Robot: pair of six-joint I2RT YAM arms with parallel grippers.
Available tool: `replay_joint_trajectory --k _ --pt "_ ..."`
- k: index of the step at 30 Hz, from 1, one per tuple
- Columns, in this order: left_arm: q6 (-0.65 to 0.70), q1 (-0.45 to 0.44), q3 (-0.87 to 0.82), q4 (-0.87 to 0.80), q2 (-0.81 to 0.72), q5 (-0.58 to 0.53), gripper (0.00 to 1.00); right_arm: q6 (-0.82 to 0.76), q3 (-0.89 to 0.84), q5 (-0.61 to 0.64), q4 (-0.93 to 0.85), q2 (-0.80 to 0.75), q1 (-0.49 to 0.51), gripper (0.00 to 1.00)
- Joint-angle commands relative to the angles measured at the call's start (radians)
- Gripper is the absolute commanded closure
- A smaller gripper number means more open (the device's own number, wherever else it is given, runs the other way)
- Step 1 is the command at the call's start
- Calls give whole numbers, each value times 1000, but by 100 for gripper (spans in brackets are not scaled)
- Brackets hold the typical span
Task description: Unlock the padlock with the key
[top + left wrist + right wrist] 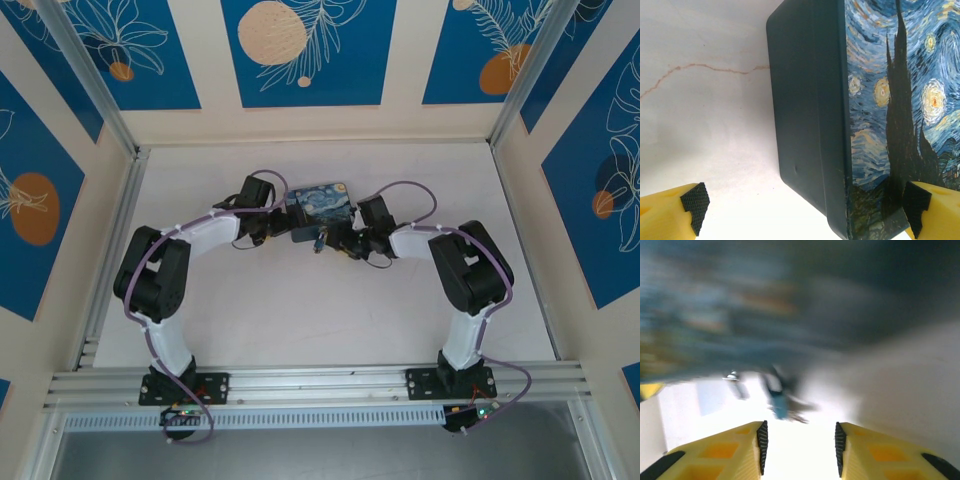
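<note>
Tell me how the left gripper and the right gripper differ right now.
The left gripper is spread wide; the right gripper is open more narrowly. The left one straddles a corner of the tin; the right one has an empty gap. Both are yellow with black pads.

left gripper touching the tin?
Cannot tell. Left wrist view: left gripper has one pad clear of the tin, the other pad overlaps its painted lid; contact unclear.

Bright, even light overhead; right wrist view smeared by motion, the padlock point(778, 402) a blue blur, white glare below.
</note>
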Motion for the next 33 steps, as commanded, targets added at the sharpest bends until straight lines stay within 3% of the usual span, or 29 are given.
replay_joint_trajectory --k 1,5,14,21,33 --pt "-2 -15 -47 -75 18 23 0 55 -43 24 -134 -49 2 57" --pt "-24 -19 -74 -48 6 49 0 72 -88 56 -111 -109 6 56" --pt "-109 -46 -160 43 -38 121 0 162 -250 86 147 -174 45 63" --pt "-65 -43 -104 -38 -84 88 0 198 -308 114 322 -155 67 65" --pt "-17 8 -15 -121 -104 66 0 106 -207 127 298 -98 68 65"
